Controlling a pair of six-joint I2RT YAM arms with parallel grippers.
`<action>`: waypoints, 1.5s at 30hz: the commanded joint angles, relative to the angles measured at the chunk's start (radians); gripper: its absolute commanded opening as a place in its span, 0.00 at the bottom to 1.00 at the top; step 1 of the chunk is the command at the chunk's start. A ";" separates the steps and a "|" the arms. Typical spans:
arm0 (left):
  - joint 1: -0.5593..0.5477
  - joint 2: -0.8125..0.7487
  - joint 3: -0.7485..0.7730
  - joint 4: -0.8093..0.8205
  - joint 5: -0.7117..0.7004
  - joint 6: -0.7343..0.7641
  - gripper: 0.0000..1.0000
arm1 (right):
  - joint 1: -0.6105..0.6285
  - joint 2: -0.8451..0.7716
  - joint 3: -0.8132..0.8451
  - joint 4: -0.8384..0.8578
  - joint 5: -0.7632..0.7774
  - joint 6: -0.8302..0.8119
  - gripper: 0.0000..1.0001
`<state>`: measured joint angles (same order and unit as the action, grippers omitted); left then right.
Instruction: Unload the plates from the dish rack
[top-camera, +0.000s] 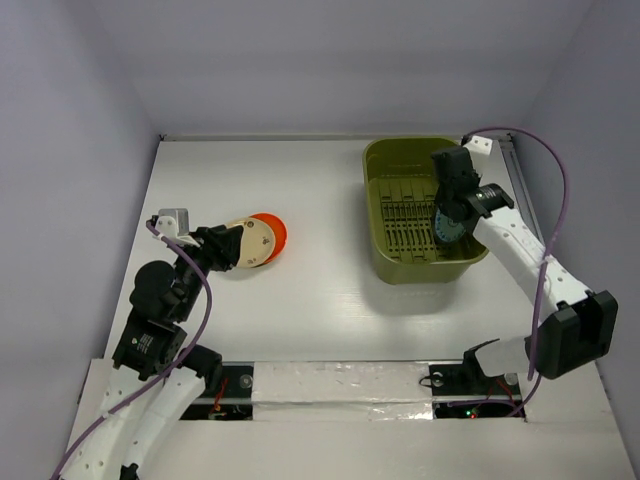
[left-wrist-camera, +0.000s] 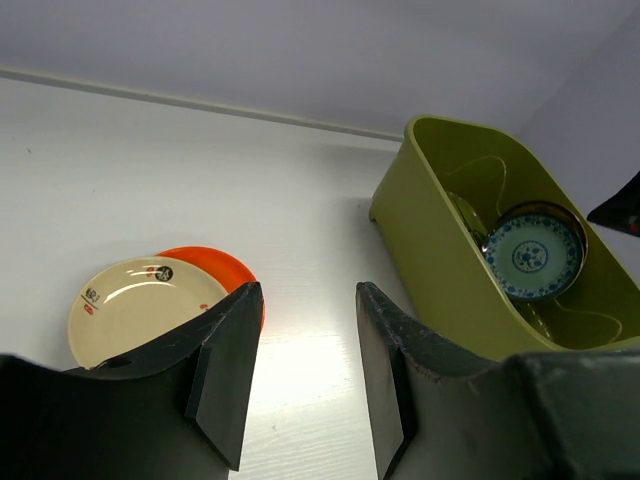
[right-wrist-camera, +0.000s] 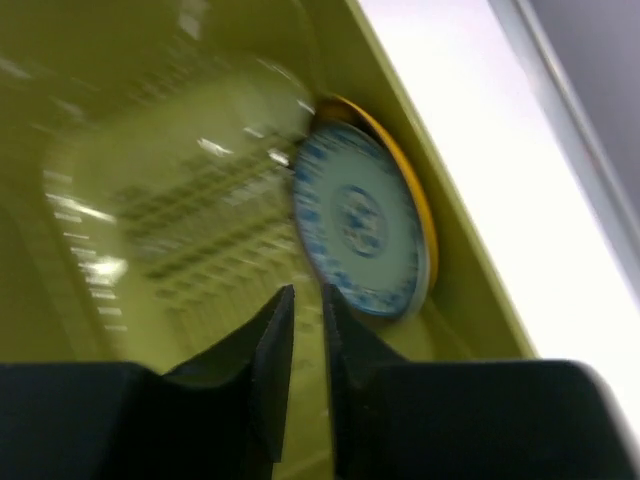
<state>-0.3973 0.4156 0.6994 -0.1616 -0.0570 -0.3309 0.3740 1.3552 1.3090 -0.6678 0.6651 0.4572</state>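
The olive-green dish rack (top-camera: 385, 200) stands at the back right and also shows in the left wrist view (left-wrist-camera: 450, 270). A blue-teal patterned plate (right-wrist-camera: 360, 225) leans upright against its right wall (top-camera: 447, 230) (left-wrist-camera: 533, 255), with a tan-yellow rimmed plate (right-wrist-camera: 425, 205) behind it. My right gripper (right-wrist-camera: 307, 295) is inside the rack just left of the blue plate's edge (top-camera: 447, 212), open by a narrow gap and empty. A beige plate (top-camera: 250, 243) (left-wrist-camera: 135, 305) lies on the orange-red plate (top-camera: 275, 232) (left-wrist-camera: 215, 262) on the table. My left gripper (left-wrist-camera: 310, 292) is open and empty beside them (top-camera: 225, 247). The black plate is out of view.
The white table (top-camera: 320, 290) is enclosed by grey walls at the back and sides. A purple cable (top-camera: 550, 200) loops over the right arm. A taped strip (top-camera: 340, 385) runs along the near edge between the arm bases.
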 joint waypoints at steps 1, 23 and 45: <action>-0.003 0.003 -0.005 0.048 0.002 0.003 0.39 | -0.043 0.007 -0.016 -0.041 0.053 -0.035 0.29; -0.021 0.005 -0.003 0.043 -0.006 0.009 0.39 | -0.158 0.133 -0.102 0.083 0.111 -0.055 0.45; -0.021 0.026 -0.003 0.051 0.002 0.009 0.39 | -0.178 0.101 -0.277 0.369 -0.035 -0.057 0.40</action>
<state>-0.4133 0.4274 0.6994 -0.1608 -0.0601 -0.3305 0.2012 1.5108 1.0546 -0.4248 0.6628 0.3946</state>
